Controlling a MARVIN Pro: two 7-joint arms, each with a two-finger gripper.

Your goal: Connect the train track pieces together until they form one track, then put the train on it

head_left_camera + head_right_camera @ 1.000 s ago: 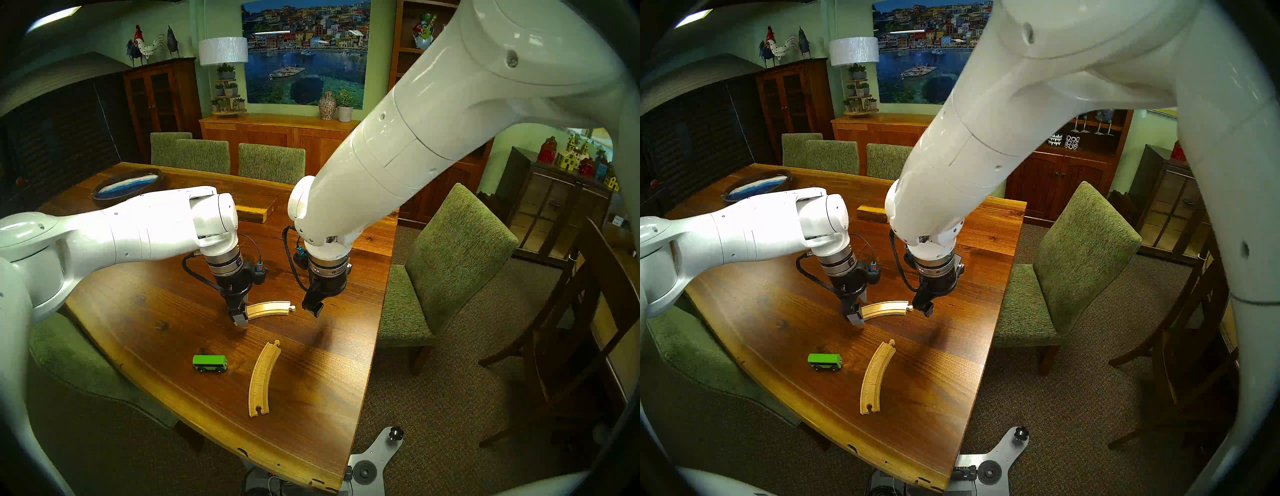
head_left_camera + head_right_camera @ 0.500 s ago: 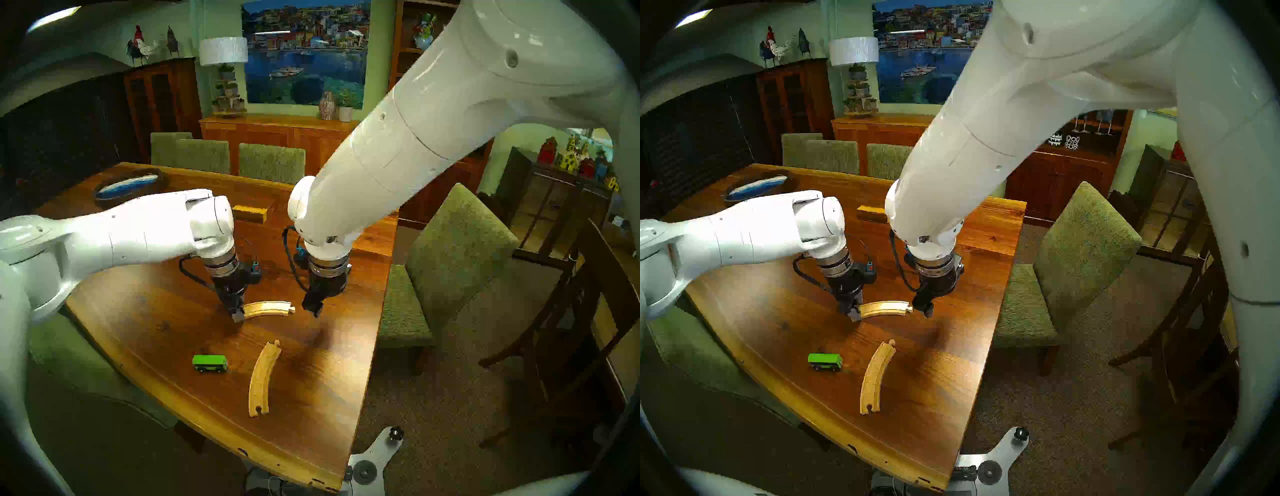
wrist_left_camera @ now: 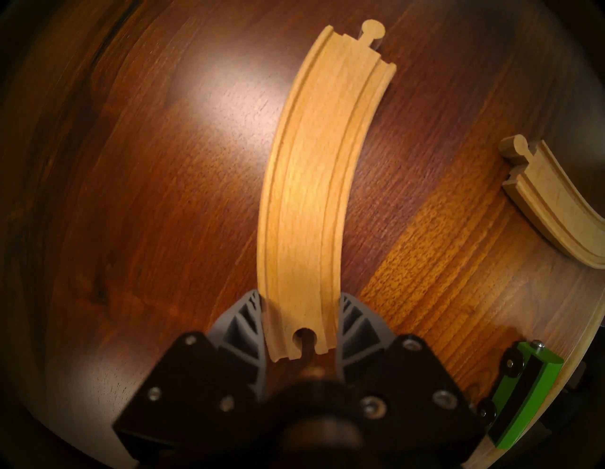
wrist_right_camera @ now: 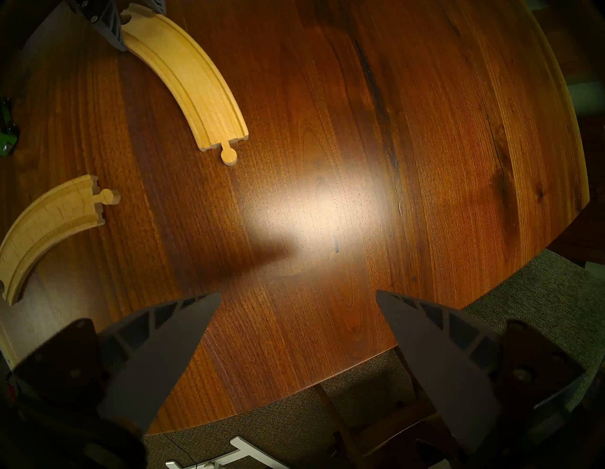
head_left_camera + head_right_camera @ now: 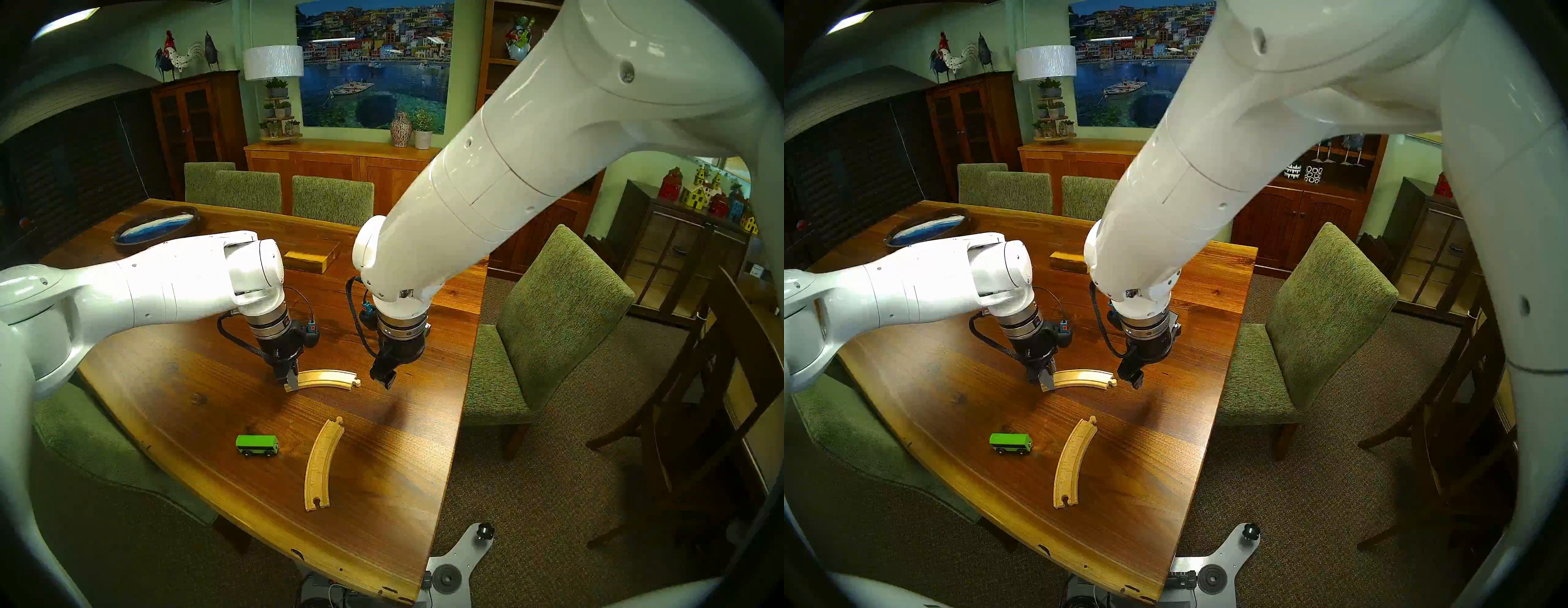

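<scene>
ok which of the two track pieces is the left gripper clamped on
The far track piece, the one lying crosswise between the two grippers. The left gripper pinches its socket end. The near track piece, beside the green train, lies untouched.

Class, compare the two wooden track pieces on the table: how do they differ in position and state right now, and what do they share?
The far track piece has the left gripper closed on its socket end; the near track piece lies free, touched by nothing. The far track piece runs across the table, while the near track piece runs toward the table's front edge, beside the green train. Both are pale, curved, twin-grooved, with a peg and a socket, and they are unjoined.
</scene>
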